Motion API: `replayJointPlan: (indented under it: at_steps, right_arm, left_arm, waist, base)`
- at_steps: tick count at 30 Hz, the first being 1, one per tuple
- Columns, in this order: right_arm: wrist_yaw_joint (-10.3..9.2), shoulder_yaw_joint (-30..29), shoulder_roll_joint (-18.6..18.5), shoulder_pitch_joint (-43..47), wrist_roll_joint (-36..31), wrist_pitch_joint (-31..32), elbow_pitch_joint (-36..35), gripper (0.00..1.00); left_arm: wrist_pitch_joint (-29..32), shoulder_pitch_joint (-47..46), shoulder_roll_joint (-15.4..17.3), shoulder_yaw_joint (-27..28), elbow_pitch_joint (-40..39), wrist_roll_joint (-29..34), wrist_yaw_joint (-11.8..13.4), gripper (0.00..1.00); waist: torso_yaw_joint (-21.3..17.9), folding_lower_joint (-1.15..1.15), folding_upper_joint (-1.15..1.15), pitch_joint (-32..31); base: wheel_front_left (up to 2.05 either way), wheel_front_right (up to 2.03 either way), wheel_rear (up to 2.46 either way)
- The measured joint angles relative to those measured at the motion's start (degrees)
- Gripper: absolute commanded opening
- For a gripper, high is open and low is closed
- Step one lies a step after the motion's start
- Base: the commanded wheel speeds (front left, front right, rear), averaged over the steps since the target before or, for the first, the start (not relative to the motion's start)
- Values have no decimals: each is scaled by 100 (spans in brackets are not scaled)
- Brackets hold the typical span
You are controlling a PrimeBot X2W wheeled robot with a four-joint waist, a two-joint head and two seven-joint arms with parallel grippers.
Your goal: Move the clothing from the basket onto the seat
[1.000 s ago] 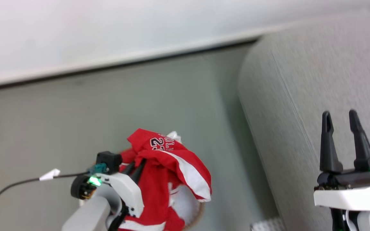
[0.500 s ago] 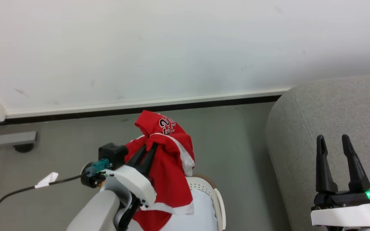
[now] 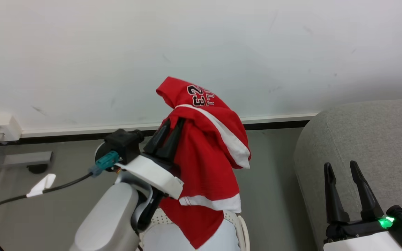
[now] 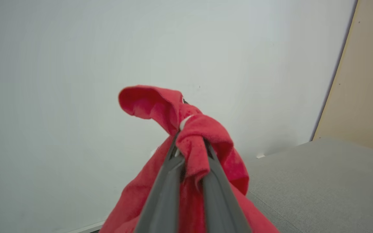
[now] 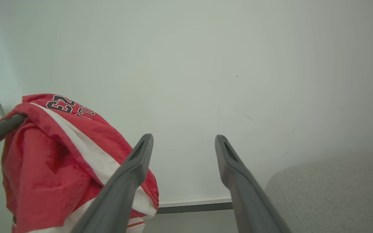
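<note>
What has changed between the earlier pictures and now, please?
The left gripper has lifted the red jersey higher out of the basket; its lower end now hangs over the basket. The head camera also tilted up, so the whole picture shifted. Unchanged: the left gripper stays shut on the jersey, the right gripper stays open and empty by the sofa seat, and the pale cloth lies in the basket.

Head camera looks down; both wrist cameras face the wall point(image 5: 206, 64), sharing the jersey point(image 5: 44, 155).
</note>
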Motion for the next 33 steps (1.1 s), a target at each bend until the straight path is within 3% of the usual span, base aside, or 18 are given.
replayJointPlan:
  at_steps: [15,23,27,33]
  right_arm:
    - [0,603,-4,-9,96,0,138,100]
    - [1,1634,-220,-310,391,0,454,100]
    - [0,2295,-443,-692,625,46,903,100]
    - [0,3036,-486,-1239,1124,165,1556,100]
  left_arm:
    - [0,-51,-57,44,-32,36,33,0]
    - [0,-55,-177,-152,63,33,32,0]
    - [0,-51,-269,-432,109,14,23,0]
    - [0,-21,-378,-916,199,-56,20,0]
  waist:
    - [38,0,0,-77]
    - [185,1,0,-71]
    - [296,1,0,-94]
    - [525,1,0,-121]
  base:
    - [0,0,0]
    - [0,0,0]
    - [0,0,0]
    - [0,0,0]
